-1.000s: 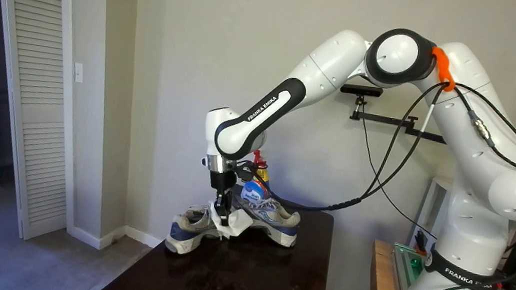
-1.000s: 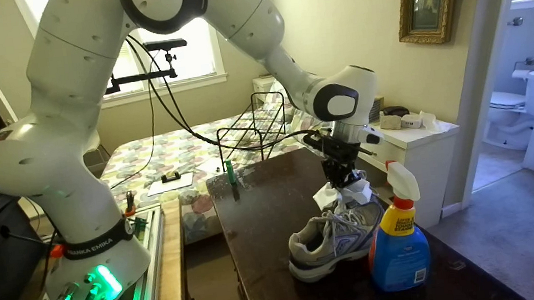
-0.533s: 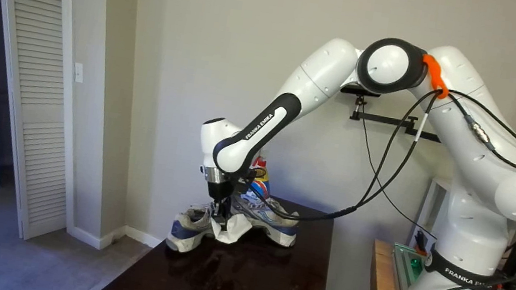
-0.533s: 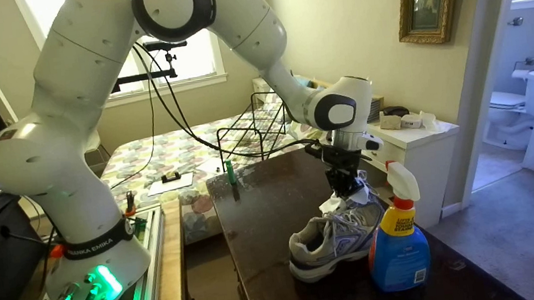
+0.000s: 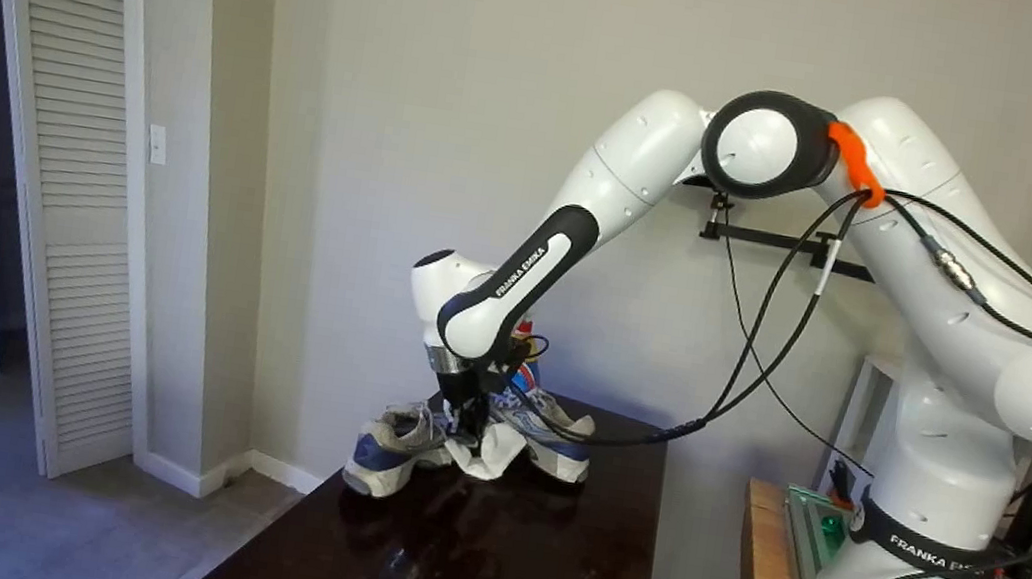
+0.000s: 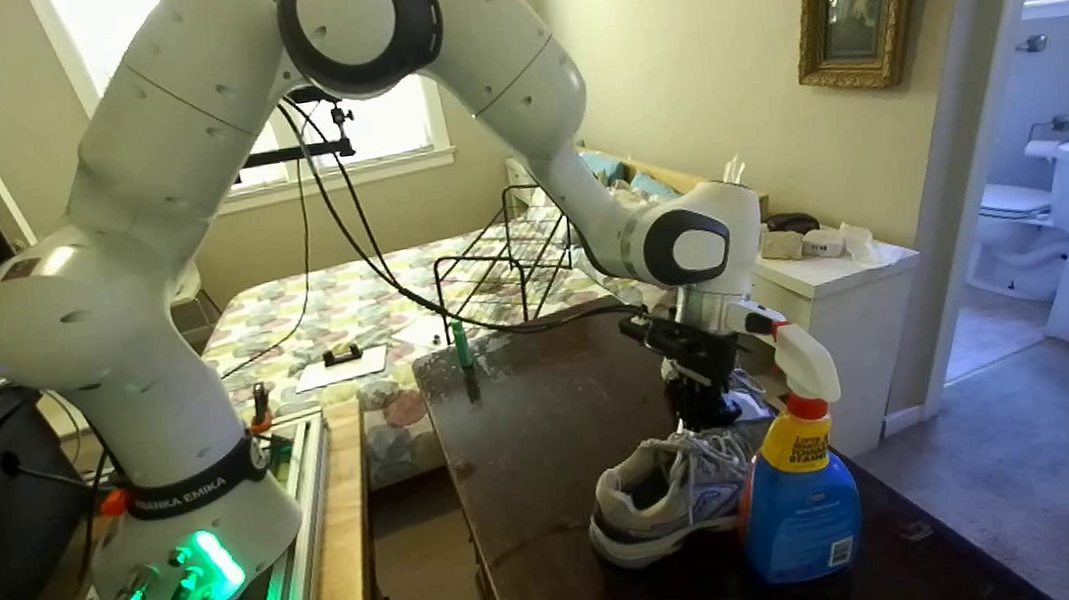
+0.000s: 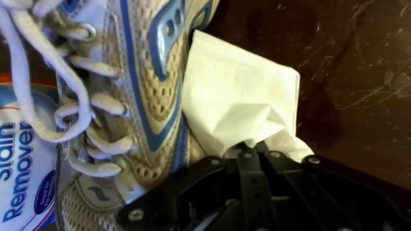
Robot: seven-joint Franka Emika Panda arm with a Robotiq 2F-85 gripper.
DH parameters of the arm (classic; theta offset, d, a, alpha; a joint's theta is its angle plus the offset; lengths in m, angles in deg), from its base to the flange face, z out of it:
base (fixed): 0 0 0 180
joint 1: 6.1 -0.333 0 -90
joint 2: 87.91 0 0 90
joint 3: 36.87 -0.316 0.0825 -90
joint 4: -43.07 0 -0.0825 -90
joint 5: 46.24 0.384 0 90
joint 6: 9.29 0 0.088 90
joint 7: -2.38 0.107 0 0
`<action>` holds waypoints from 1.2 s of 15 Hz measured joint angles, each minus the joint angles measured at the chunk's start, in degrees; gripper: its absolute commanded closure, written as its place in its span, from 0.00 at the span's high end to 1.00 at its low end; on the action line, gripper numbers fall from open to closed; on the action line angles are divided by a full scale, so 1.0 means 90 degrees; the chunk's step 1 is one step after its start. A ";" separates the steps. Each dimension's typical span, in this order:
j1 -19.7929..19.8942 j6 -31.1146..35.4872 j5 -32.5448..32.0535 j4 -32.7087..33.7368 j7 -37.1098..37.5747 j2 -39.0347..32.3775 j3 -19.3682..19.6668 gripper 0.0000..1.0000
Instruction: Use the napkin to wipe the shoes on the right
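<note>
A: Here's the black two-fingered hand point(image 7: 253, 150), low between the pair, jaws drawn nearly together, and it has one gathered edge of the crumpled white paper napkin point(image 7: 237, 86) in its pinch!

B: Nice hold, by the look of it. The rest fans out ahead, one side meeting the grey-and-white lace-up sneaker with blue trim point(image 7: 135, 73). Pressing or merely brushing? Can't tell from here.

A: And across the hand in an exterior view, the matching grey-and-white sneaker with a blue patch point(image 5: 381, 457), both on the dark, glossy worktop point(image 5: 487, 568).

B: So I'd call this the wiping step. Trouble is, much of that sheet lies off the shoe. I'd ease the hand sideways until a flat face of paper bears on the sneaker, then stroke along its length.

A: Lightly, mind! An empty sneaker probably slides easily, and straight beyond it stands the blue spray bottle with a yellow neck label point(image 6: 805, 511). Shove too hard and you could nudge both.

B: Aim below the looped white laces point(image 7: 84, 106), too; the hand could snag there. Short strokes, steady pinch, because thin paper likely tears right where it's gripped.
</note>
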 measured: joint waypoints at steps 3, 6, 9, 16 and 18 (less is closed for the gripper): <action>0.0058 -0.0023 0.0008 0.0000 -0.0273 0.0004 -0.0232 0.00; 0.0130 0.0060 0.0138 0.0000 -0.0748 0.0037 -0.0772 0.00; 0.0151 0.0233 0.0362 0.0000 -0.1170 0.0111 -0.1298 0.00; 0.0140 0.0996 0.0669 0.0032 -0.1479 0.0132 -0.1613 0.00; 0.0117 0.1403 0.0655 0.0039 -0.1273 0.0128 -0.1362 0.00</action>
